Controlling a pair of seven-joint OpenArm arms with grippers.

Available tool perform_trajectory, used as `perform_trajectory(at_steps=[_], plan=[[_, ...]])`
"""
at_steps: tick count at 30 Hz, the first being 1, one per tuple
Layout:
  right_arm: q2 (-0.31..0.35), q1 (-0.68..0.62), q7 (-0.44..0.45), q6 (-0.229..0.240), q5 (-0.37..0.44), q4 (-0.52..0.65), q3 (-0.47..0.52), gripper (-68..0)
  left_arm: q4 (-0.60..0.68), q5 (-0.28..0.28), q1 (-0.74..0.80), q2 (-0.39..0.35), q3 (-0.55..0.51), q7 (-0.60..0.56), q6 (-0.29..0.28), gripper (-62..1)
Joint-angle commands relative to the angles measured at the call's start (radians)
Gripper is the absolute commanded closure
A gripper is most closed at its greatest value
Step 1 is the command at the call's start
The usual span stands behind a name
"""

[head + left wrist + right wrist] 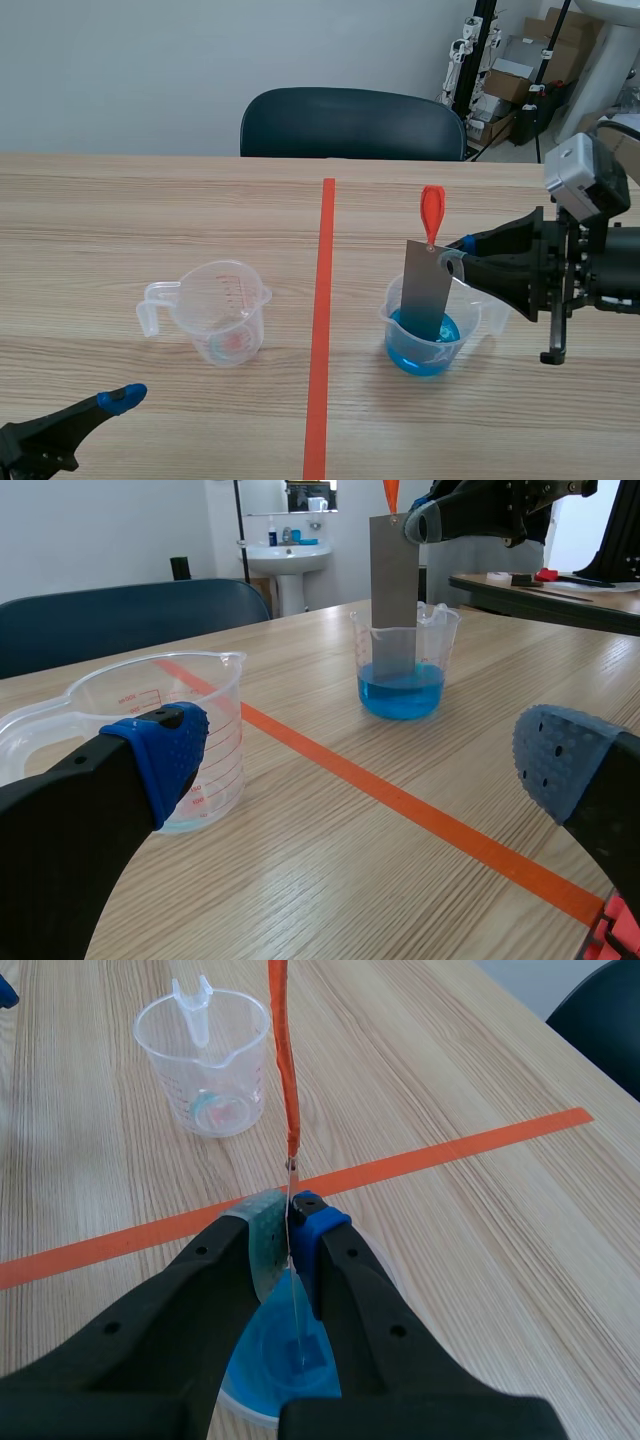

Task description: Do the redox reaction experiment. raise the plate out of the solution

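Note:
A grey metal plate (424, 288) with an orange-red tag (432, 212) at its top stands upright in a clear beaker (397, 322) of blue solution (425, 350), right of the tape line. Its lower end still dips into the liquid. My right gripper (450, 256) is shut on the plate's upper corner; in the right wrist view the thin plate (294, 1300) sits edge-on between the pads (262, 1228), the tag (281, 1050) rising ahead. My left gripper (122, 400) is open, low at the near left, next to an empty measuring cup (150, 735).
The empty clear measuring cup (218, 310) with a handle stands left of the orange tape line (321, 330). A dark chair (350, 122) is behind the table's far edge. Boxes and stands (520, 70) fill the back right corner.

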Motion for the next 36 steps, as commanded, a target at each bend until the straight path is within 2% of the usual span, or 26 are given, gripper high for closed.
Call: perform_trajectory(at_steps=[1, 21, 36], plan=[[0.003, 0.012, 0.015, 0.0, 0.014, 0.013, 0.016, -0.6, 0.013, -0.006, -0.006, 0.002, -0.003, -0.024, 0.002, -62.3], [0.003, 0.012, 0.016, 0.001, 0.015, 0.013, 0.016, -0.6, 0.013, -0.006, -0.006, 0.002, -0.003, -0.024, 0.002, -62.3], [0.003, 0.012, 0.05, 0.001, 0.015, 0.013, 0.016, -0.6, 0.013, -0.006, -0.006, 0.002, -0.003, -0.024, 0.006, -62.3]])
